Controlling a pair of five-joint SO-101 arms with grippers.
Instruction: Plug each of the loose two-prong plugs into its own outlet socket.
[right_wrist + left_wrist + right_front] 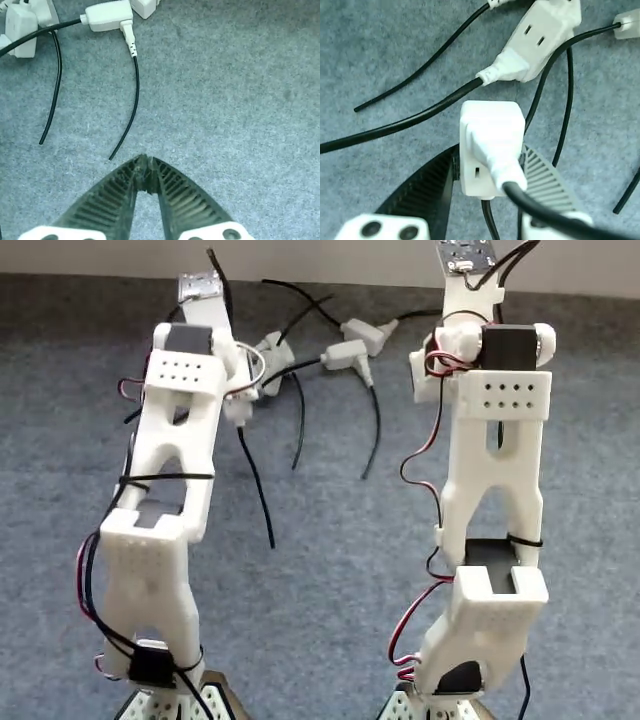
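Note:
My left gripper [490, 152] is shut on a white outlet socket [470, 170], its black fingers [432, 182] on either side of the block. A white two-prong plug [492, 135] with a thick black cable sits in that socket. Just beyond it on the carpet lies a second white socket [542, 30] with two bare slots. In the high view this cluster [268, 352] lies by the left arm's tip. My right gripper [146, 171] is shut on nothing, high over bare carpet. Farther off lies a white plug piece [107, 16] with a thin black cable [131, 105].
Grey carpet covers the table [330, 570]. Loose black cables [300, 420] trail across the far middle, with two more white pieces [352, 353] between the arms. Another white piece [627, 25] lies at the edge of the left wrist view. Open carpet lies in front between the arms.

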